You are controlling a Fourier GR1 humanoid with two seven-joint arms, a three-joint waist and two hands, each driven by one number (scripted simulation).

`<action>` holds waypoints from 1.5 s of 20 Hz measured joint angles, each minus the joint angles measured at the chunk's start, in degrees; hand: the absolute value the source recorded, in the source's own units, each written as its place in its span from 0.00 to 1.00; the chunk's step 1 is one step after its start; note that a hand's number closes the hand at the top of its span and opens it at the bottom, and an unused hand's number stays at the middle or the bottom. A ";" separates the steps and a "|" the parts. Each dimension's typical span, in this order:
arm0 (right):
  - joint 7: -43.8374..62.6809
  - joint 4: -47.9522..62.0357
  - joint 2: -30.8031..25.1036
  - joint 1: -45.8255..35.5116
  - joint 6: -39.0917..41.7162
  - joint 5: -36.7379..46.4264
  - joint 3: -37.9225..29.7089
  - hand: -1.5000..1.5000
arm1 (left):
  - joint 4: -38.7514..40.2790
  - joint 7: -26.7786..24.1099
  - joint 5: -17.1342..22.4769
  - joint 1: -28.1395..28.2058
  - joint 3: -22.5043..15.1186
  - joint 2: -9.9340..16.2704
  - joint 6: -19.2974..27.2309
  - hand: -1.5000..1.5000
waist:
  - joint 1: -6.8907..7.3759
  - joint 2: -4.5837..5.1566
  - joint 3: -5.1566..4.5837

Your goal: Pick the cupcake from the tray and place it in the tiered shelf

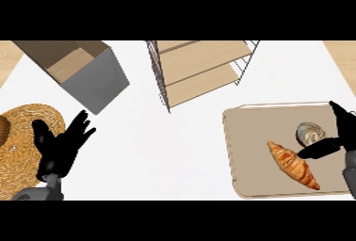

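Note:
The cupcake (310,132) stands on the beige tray (252,141) at the right, seen from above with a pale swirled top. A croissant (294,164) lies just in front of it on the same tray. My right hand (339,140) hovers at the tray's right side, its thumb pointing at the cupcake and its fingers stretched up beside it, not closed round it. The tiered shelf (201,66) of wire and wooden boards stands at the back centre. My left hand (61,143) rests open at the lower left, fingers up.
A grey box with a wooden inside (90,80) stands at the back left. A woven straw mat (21,146) lies at the left edge, partly under my left hand. White counter spreads between the tray and the mat.

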 measured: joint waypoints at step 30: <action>-26.37 6.79 12.56 -6.94 8.74 8.45 12.64 1.00 | 0.89 -0.57 -4.28 -1.46 1.92 -3.31 -2.50 0.50 | 1.71 -0.47 -0.80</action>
